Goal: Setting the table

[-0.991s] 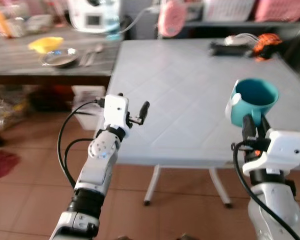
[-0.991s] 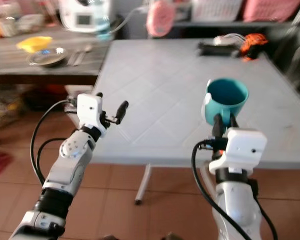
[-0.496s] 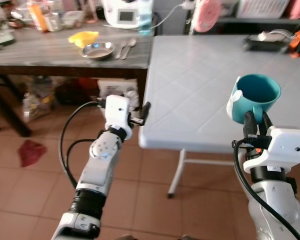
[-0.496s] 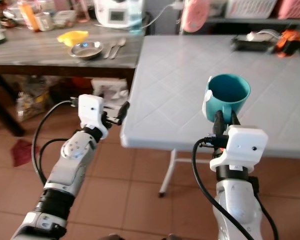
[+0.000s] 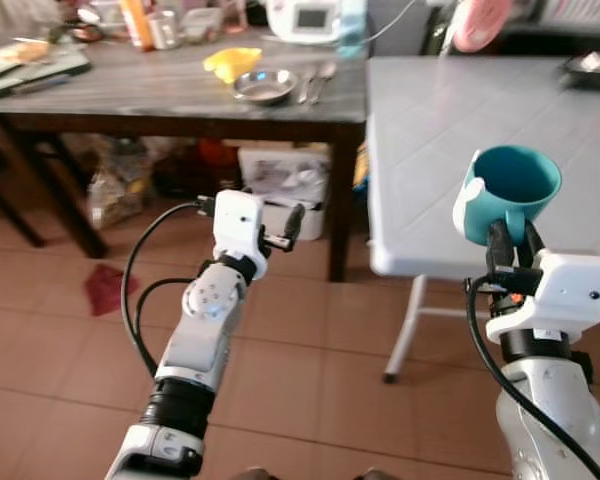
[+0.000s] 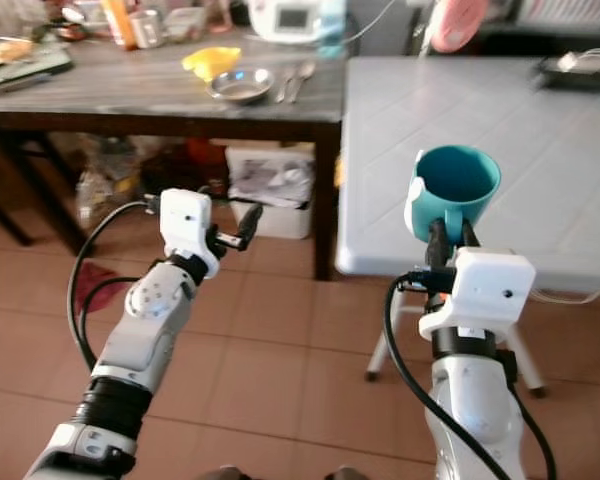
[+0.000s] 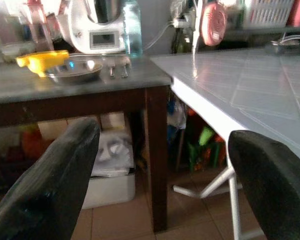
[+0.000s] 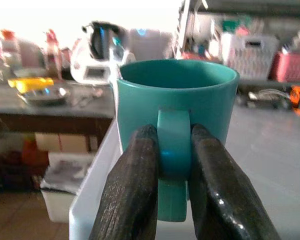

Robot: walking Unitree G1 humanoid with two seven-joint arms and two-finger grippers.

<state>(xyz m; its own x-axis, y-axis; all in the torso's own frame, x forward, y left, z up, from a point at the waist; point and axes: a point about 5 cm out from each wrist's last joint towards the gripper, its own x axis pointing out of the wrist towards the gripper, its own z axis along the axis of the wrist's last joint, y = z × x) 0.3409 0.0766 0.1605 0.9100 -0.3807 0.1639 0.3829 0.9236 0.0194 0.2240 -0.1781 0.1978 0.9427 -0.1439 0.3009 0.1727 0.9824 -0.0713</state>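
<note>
A teal mug (image 5: 510, 190) stands upright in the air just off the near corner of the white table (image 5: 450, 110). My right gripper (image 5: 511, 244) is shut on the mug's handle (image 8: 173, 145), with one finger on each side of it. My left gripper (image 7: 155, 170) is held out in front over the tiled floor, open, with nothing between its fingers (image 5: 291, 222). On the dark wooden table (image 5: 130, 90) to the left lie a metal bowl (image 5: 262, 86), a yellow dish (image 5: 230, 63) and spoons (image 5: 315, 80).
A white appliance (image 5: 305, 15), bottles and jars stand at the back of the wooden table. Under it are a white box (image 5: 280, 180) and bags. A red cloth (image 5: 105, 288) lies on the floor. A pink fan (image 5: 480, 20) stands behind the white table.
The whole view has swung to the left, so the white table now sits at the right and the wooden table fills the left. Both arms keep their pose; the mug stays gripped.
</note>
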